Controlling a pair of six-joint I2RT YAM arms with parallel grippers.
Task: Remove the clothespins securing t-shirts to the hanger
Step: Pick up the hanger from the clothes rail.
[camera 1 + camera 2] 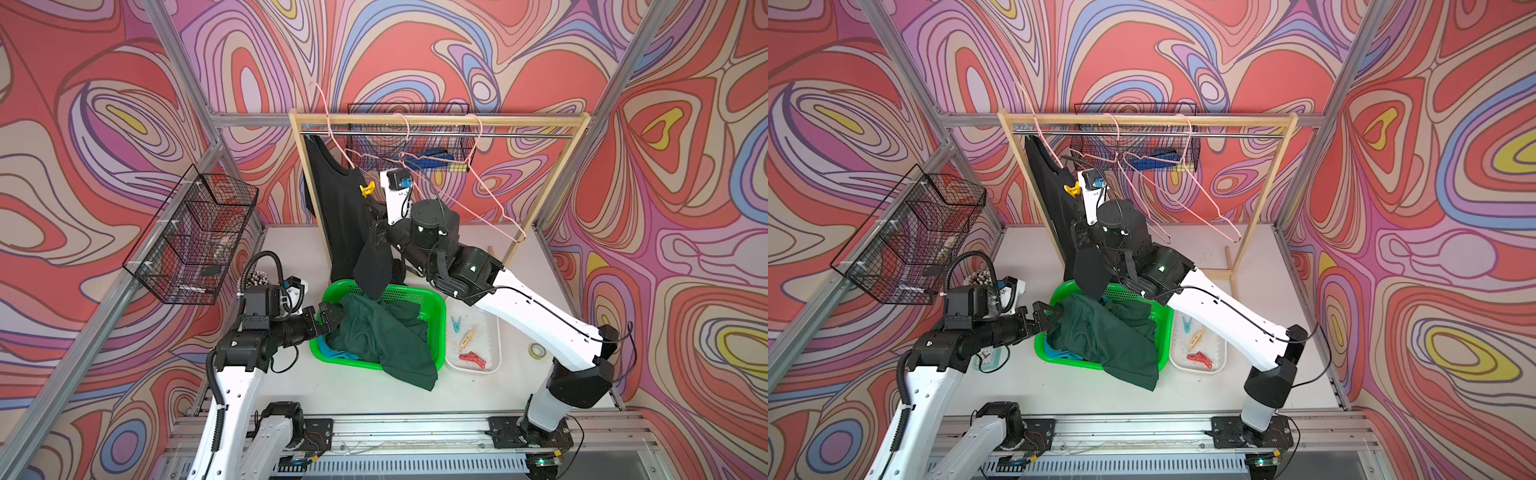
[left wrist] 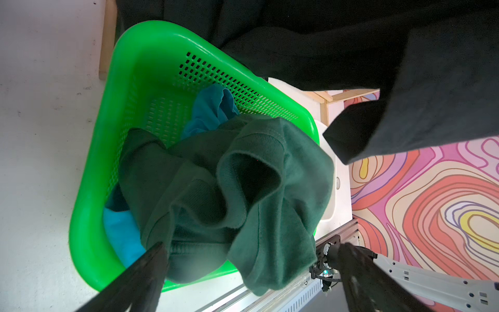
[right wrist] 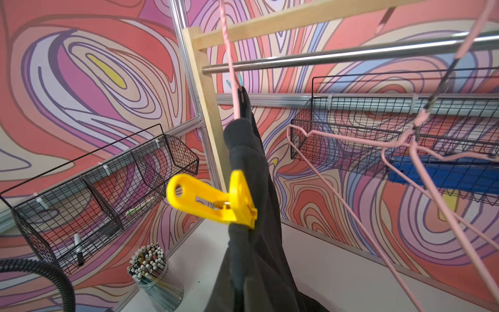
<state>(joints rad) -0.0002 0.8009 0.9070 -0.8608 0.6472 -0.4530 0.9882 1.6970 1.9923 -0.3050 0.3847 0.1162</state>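
At the front of the table, my left claw [image 1: 330, 316] hangs wide open and empty at the rim of the green basket [image 1: 436, 320]. It is just at the edge of the dark green shirt [image 1: 382, 338], which is heaped there over the turquoise shirt [image 2: 118, 232]. Just beside the basket, the clear tray [image 1: 494, 363] holds the loose pins [image 1: 471, 359].

Further in, my right claw [image 1: 376, 235] is closed. I judge it is pinching a low fold of the black shirt [image 1: 336, 208], since a flap of cloth hangs from it in both top views.

The yellow pin [image 3: 213, 201] is what matters here. It sits up the same cloth, just above and beyond that claw, biting the shirt's edge. Its long axis lies across the edge and its handle end stands clear of the cloth. The right arm is much the nearer; the left is low and well apart. I reckon the right claw would have to let go, rise along the cloth and close across those handles.

Behind, the pink hanger [image 1: 332, 133] carries the shirt from the rail [image 1: 519, 135], beside two bare hangers [image 1: 478, 199]. A light blue scrap [image 3: 229, 82] near the rail's end may be another pin, but I cannot tell.
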